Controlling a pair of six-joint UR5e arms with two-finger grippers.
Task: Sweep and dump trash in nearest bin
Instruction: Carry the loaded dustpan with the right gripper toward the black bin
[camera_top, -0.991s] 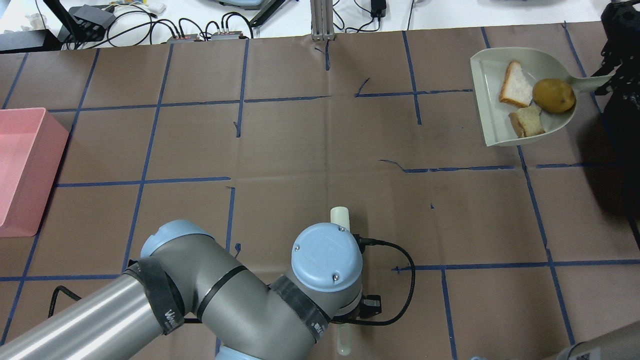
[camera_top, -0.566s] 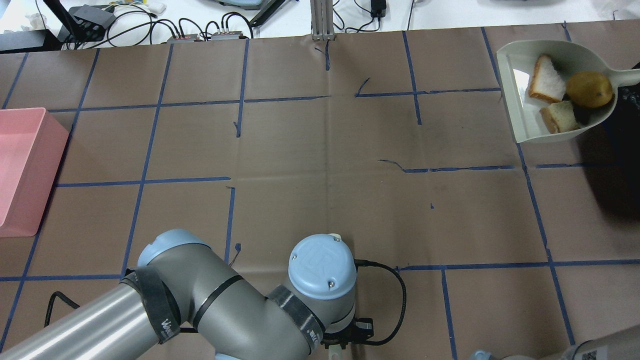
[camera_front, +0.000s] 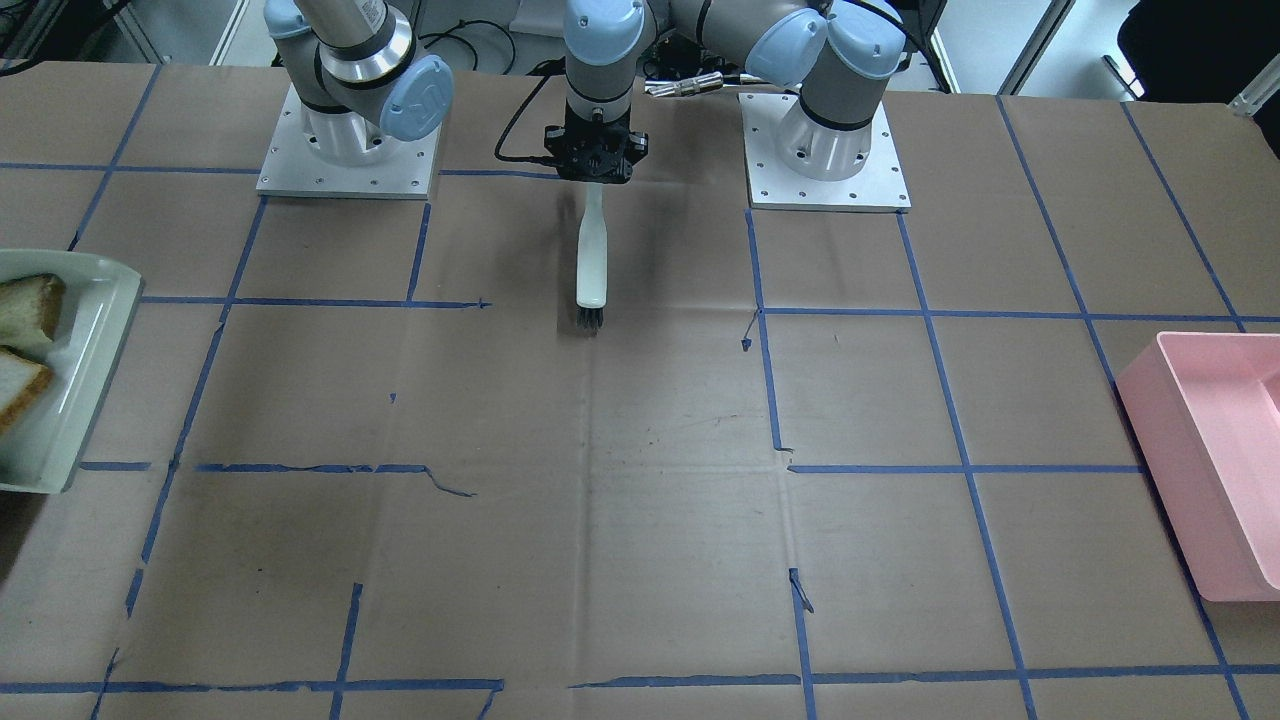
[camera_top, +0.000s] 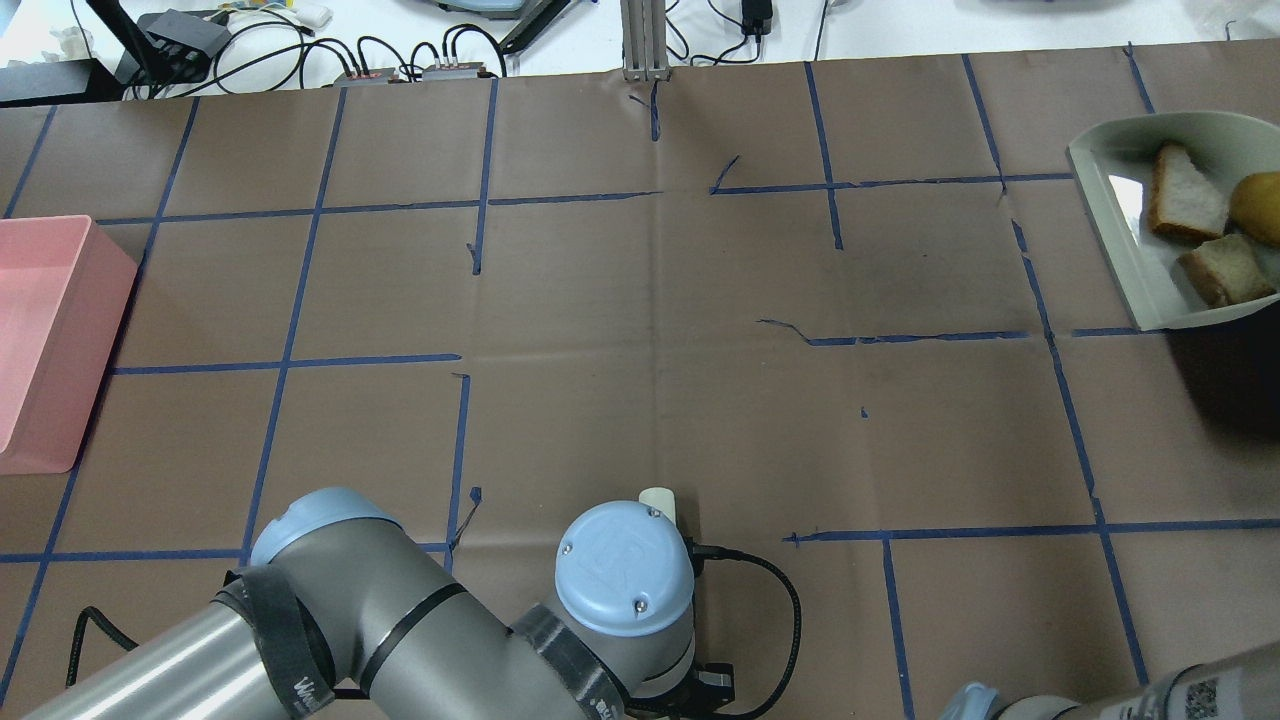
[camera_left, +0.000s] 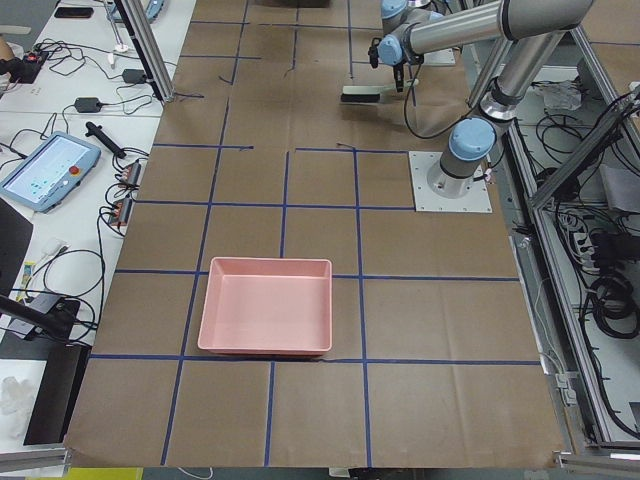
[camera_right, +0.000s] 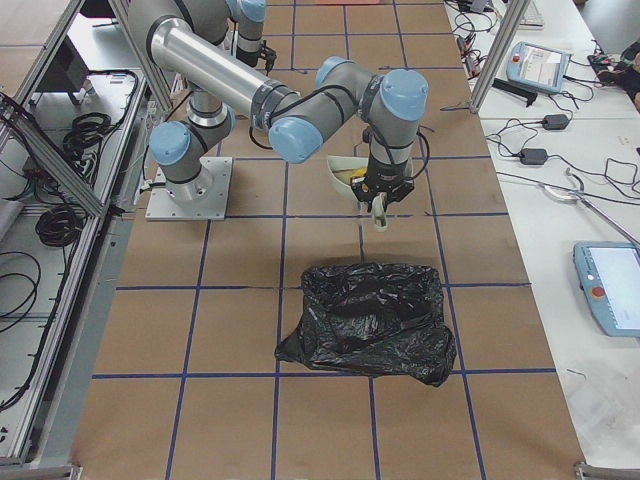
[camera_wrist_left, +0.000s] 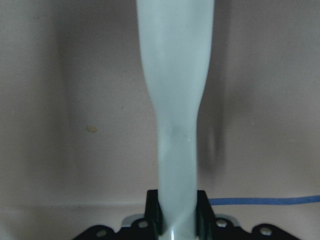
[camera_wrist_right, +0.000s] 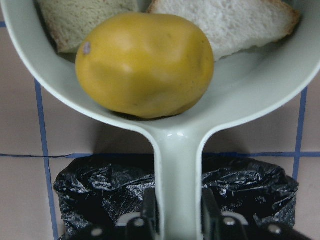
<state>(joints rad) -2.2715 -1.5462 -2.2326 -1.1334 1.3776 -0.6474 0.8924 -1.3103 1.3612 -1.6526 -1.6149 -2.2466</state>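
The trash lies in a pale green dustpan (camera_top: 1130, 230): a yellow-brown potato (camera_wrist_right: 145, 65) and two pieces of white bread (camera_top: 1185, 195) (camera_top: 1225, 272). My right gripper (camera_wrist_right: 177, 210) is shut on the dustpan's handle (camera_wrist_right: 177, 165) and holds the pan above the table, with a black bin bag (camera_right: 370, 320) just beyond and below it. My left gripper (camera_front: 594, 165) is shut on a white brush (camera_front: 591, 255), bristles pointing down, near the table's middle. A pink bin (camera_top: 40, 340) sits at the far left edge.
Brown paper with blue tape lines covers the table (camera_top: 640, 300). Cables and boxes (camera_top: 400, 60) lie beyond its far edge. The two arm bases (camera_front: 825, 150) stand on metal plates at the robot's side.
The dustpan with the trash has moved right, partly past the overhead view's edge. The left arm has drawn the brush back toward the robot's base.
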